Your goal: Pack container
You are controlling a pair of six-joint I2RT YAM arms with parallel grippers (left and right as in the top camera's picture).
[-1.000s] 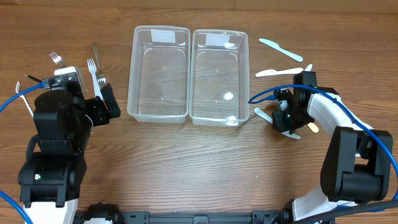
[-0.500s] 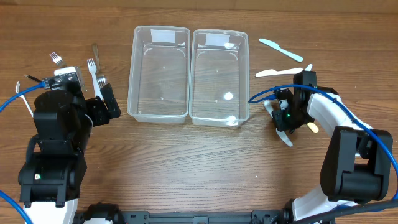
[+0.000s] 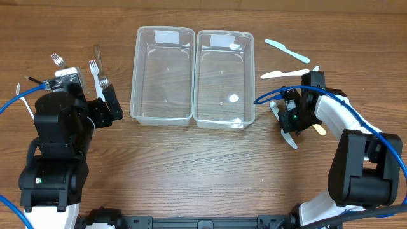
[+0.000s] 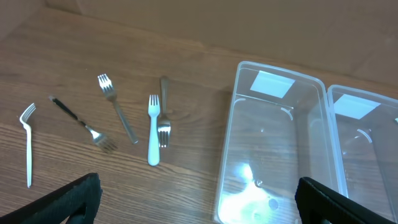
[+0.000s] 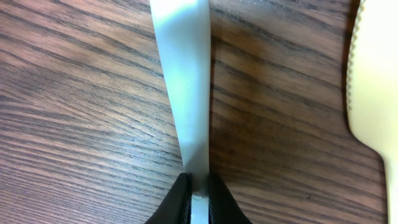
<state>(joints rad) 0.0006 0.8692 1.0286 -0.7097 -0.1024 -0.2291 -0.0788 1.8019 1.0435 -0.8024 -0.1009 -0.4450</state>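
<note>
Two clear plastic containers stand side by side at the table's middle, the left one [image 3: 162,75] and the right one [image 3: 223,77]. My right gripper [image 3: 291,122] is shut on a white plastic knife [image 5: 184,93] to the right of the right container; the knife's ends [image 3: 283,127] stick out on both sides of the jaws. My left gripper [image 4: 196,211] is open and empty, left of the left container [image 4: 273,149]. Several forks [image 4: 153,127] lie on the wood at the far left.
Two more white knives [image 3: 286,49] lie right of the containers at the back. A cream knife [image 5: 373,93] lies just right of the held one. A white fork [image 3: 25,105] lies at the far left edge. Blue cables run along both arms.
My right gripper has closed on the white knife and turned it from lying crosswise to pointing down toward the front. The left arm has not moved.
</note>
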